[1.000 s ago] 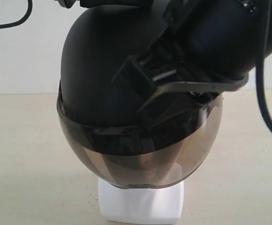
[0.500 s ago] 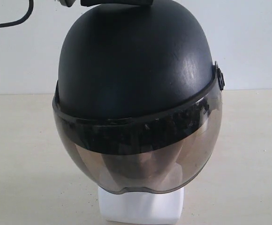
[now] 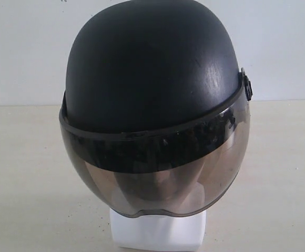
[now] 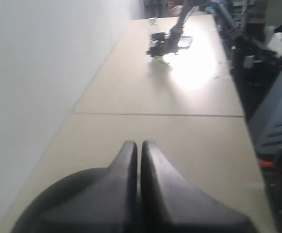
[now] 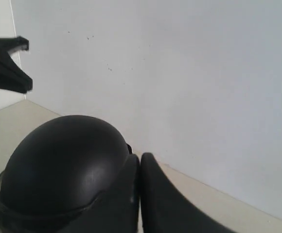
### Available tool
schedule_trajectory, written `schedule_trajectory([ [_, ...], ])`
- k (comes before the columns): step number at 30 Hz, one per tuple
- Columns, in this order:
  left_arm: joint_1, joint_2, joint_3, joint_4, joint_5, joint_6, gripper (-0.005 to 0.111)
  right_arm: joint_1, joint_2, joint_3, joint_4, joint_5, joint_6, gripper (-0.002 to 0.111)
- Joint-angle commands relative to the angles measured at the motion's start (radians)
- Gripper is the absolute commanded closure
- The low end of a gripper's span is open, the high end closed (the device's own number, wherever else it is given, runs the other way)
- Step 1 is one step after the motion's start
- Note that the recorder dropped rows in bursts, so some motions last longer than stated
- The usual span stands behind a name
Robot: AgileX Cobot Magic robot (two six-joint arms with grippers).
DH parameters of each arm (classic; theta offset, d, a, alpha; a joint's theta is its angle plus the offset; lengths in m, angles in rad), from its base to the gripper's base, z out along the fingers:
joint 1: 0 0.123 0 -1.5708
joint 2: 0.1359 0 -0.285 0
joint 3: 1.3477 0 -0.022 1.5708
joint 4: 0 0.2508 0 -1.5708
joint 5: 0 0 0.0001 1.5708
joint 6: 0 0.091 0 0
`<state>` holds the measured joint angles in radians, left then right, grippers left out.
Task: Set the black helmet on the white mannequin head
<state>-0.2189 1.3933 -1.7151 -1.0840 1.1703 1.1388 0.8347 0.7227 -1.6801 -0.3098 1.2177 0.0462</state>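
The black helmet (image 3: 152, 79) sits over the white mannequin head (image 3: 158, 231). Only the head's blocky neck base shows plainly; the face is a dim shape behind the smoky visor (image 3: 158, 178). No gripper appears in the exterior view. In the right wrist view my right gripper (image 5: 140, 158) is shut and empty, beside the helmet (image 5: 63, 160) and apart from it. My left gripper (image 4: 139, 145) is also shut with nothing held, above the helmet's dome (image 4: 58, 204). It shows as a dark shape (image 5: 5, 65) high up in the right wrist view.
A white wall (image 3: 278, 47) stands behind the beige table (image 3: 21, 173). In the left wrist view another robot arm (image 4: 165, 41) rests far down the table, and dark equipment (image 4: 257, 73) lines the table's edge.
The right arm that crossed in front of the helmet a second ago has pulled out of the exterior view. The left arm's part above the helmet has gone too. The helmet stays on the head.
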Motion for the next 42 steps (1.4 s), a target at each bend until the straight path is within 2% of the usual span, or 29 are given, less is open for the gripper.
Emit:
schedule_trajectory([
  [1,0.0,-0.165,0.006,0.271,-0.13,-0.168,0.102,-0.006,-0.121,0.155,0.024,0.003,0.003,0.108],
  [3,0.0,-0.239,0.027,0.396,-0.18,-0.277,0.102,-0.006,-0.187,0.274,0.05,-0.09,0.003,0.108],
  [8,0.0,-0.45,0.16,0.65,-0.254,-0.527,0.102,-0.006,-0.365,0.655,0.104,-0.556,-0.006,0.108],
  [13,0.0,-0.692,0.456,0.778,-0.386,-0.719,0.102,-0.006,-0.446,1.093,0.084,-0.912,-0.004,0.108],
  [16,0.0,-0.821,0.657,0.778,-0.485,-0.772,0.102,-0.006,-0.443,1.245,0.098,-1.024,0.003,0.108],
  [19,0.0,-0.931,0.822,0.778,-0.558,-0.821,0.102,-0.006,-0.443,1.321,0.163,-1.003,0.028,0.108],
  [24,0.0,-1.072,0.974,0.778,-0.458,-0.821,0.102,-0.006,-0.443,1.371,0.169,-0.98,0.031,0.108],
  [27,0.0,-1.127,0.993,0.778,-0.402,-0.821,0.102,-0.006,-0.443,1.371,0.169,-0.985,0.031,0.108],
  [33,0.0,-1.159,0.993,0.778,-0.404,-0.821,0.102,-0.007,-0.474,1.371,0.115,-1.05,0.021,0.108],
  [35,0.0,-1.159,0.993,0.778,-0.404,-0.819,0.102,-0.143,-0.539,1.38,0.132,-1.063,0.037,0.108],
  [37,0.0,-1.159,0.993,0.778,-0.404,-0.819,0.102,-0.369,-0.583,1.428,0.221,-1.115,0.069,0.108],
  [39,0.0,-1.159,0.993,0.778,-0.404,-0.819,0.102,-0.52,-0.591,1.483,0.26,-1.124,0.069,0.108],
  [42,0.0,-1.159,0.993,0.778,-0.404,-0.819,0.102,-0.617,-0.591,1.539,0.26,-1.122,0.067,0.108],
])
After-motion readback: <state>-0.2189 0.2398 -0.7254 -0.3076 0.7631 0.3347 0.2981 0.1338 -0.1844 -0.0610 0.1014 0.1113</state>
